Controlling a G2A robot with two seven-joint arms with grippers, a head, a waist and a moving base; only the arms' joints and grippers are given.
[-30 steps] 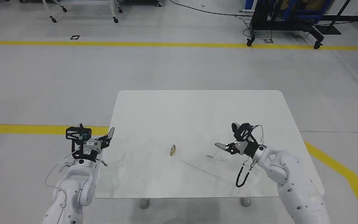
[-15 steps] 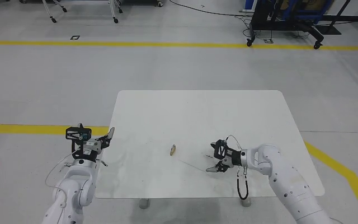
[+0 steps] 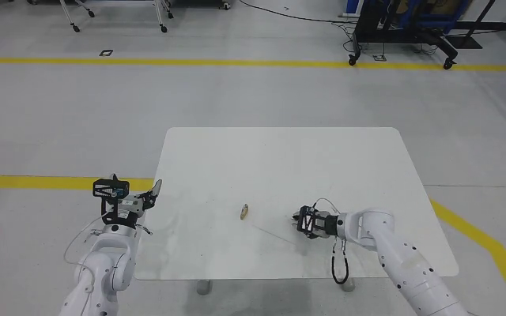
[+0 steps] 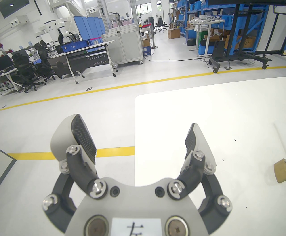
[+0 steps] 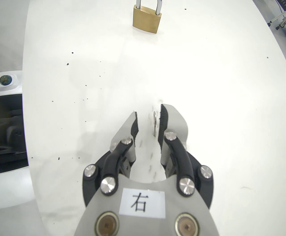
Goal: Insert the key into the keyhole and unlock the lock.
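One padlock (image 5: 146,21), one key (image 5: 154,124), one white table (image 3: 277,158)

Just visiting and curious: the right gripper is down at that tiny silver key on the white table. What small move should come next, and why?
Probably close the right gripper on the small silver metal key. The key lies on the white table between its parted jaws, not yet clamped, and the brass padlock lies untouched farther ahead.
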